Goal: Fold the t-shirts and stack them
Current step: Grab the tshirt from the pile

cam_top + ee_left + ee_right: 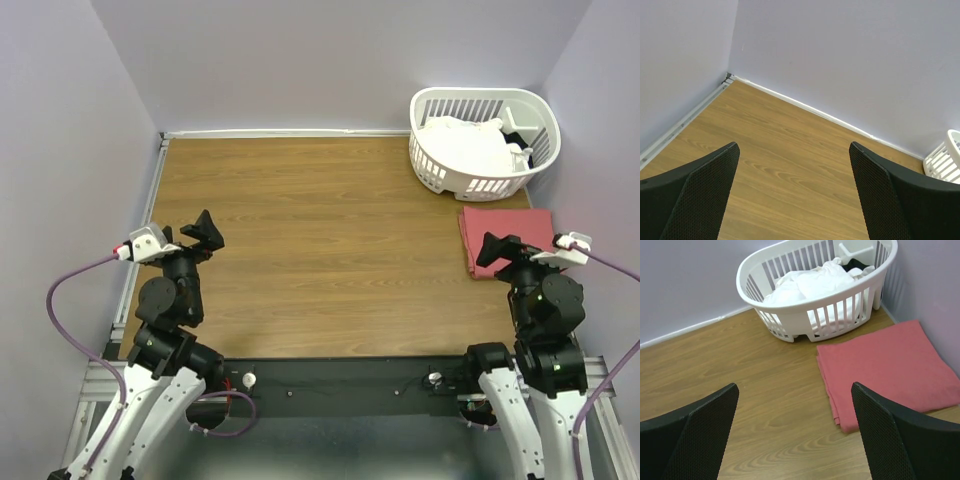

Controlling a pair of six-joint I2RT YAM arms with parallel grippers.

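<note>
Right wrist view shows the salmon-red t-shirt (887,372) folded flat on the table (730,360), just beside the basket (790,327), which holds the crumpled white t-shirt (807,285). The right gripper (794,388) and the left gripper (794,150) both have their jaws apart, holding nothing.

What we are missing
The right gripper (497,250) is covering the near edge of the red t-shirt (500,222); the basket (470,93) is partly hiding the white t-shirt (465,140).
</note>
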